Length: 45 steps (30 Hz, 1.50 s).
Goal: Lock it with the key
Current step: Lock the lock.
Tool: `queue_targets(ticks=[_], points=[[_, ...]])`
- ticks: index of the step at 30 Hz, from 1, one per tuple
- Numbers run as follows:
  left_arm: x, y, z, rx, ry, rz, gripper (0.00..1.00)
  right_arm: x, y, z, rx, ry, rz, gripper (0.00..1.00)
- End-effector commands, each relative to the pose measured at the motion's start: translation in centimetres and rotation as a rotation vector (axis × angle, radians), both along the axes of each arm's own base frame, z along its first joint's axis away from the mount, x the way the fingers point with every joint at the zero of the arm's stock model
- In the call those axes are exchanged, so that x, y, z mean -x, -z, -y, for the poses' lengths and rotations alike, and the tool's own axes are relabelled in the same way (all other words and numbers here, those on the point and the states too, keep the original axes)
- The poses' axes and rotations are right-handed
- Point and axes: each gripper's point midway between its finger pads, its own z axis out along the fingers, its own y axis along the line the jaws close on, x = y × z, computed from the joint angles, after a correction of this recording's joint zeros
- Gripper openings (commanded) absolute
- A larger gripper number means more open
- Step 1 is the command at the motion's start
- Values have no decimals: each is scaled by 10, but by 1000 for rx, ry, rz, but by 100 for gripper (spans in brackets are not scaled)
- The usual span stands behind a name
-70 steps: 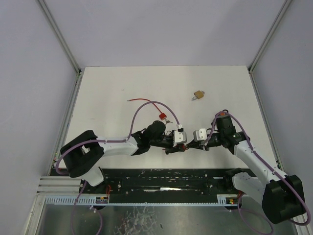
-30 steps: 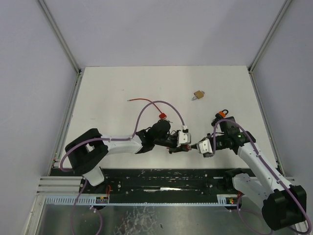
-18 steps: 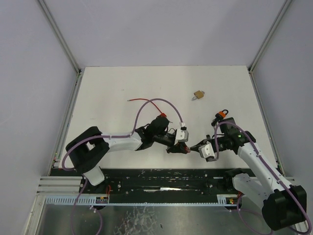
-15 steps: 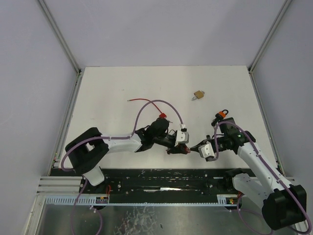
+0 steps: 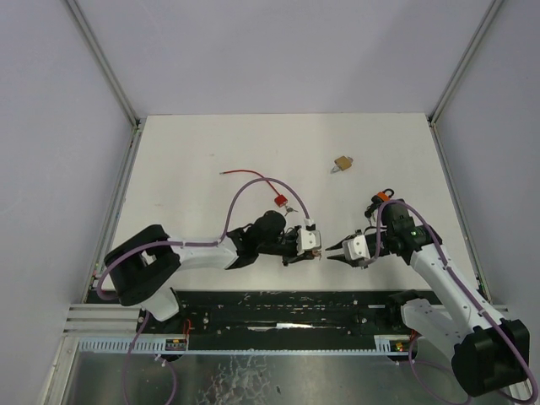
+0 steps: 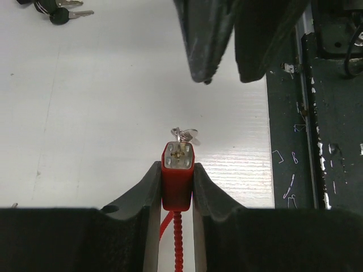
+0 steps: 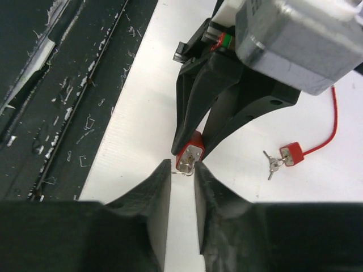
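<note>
A small red padlock with a ribbed red cable is pinched between the fingers of my left gripper, which is shut on its body. A silver key on a ring sticks out of the keyhole on the lock's face. In the right wrist view the same lock and key sit just at the tips of my right gripper. Its jaws stand a little apart with a gap on either side of the key. From above, the two grippers meet tip to tip, left gripper and right gripper, near the table's front edge.
A second red padlock with keys on a red cable lies behind the left arm. A brass padlock lies further back. Black-headed keys lie on the table. The dark rail runs along the front edge.
My right gripper's jaws have parted from shut, and it has shifted slightly back from the lock. The left gripper with the lock has moved a little to the left.
</note>
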Motion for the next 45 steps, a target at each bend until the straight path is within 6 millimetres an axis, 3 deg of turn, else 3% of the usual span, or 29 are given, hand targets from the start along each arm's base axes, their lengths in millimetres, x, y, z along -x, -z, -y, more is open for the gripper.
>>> queue_targets(ticks=[1, 4, 8, 25, 30, 37, 40, 45], points=[[0, -30, 8, 97, 12, 72, 0, 0, 1, -5, -52, 3, -21, 37], [4, -33, 11, 106, 25, 77, 0, -3, 9, -5, -50, 8, -24, 45], [8, -35, 17, 108, 37, 79, 0, -7, 14, -7, -47, 23, -61, 46], [15, -45, 28, 122, 67, 78, 0, -9, 28, -12, -44, 59, -154, 35], [15, -45, 30, 122, 66, 80, 0, -8, 31, -12, -30, 55, -160, 28], [15, -39, 27, 94, 70, 78, 0, -3, 26, -11, -14, 12, -120, 0], [16, -31, 22, 57, 86, 58, 0, 2, 22, -8, -6, -42, -31, 0], [34, -15, 12, -11, 252, -126, 0, 11, 17, -3, 24, -188, 198, 0]])
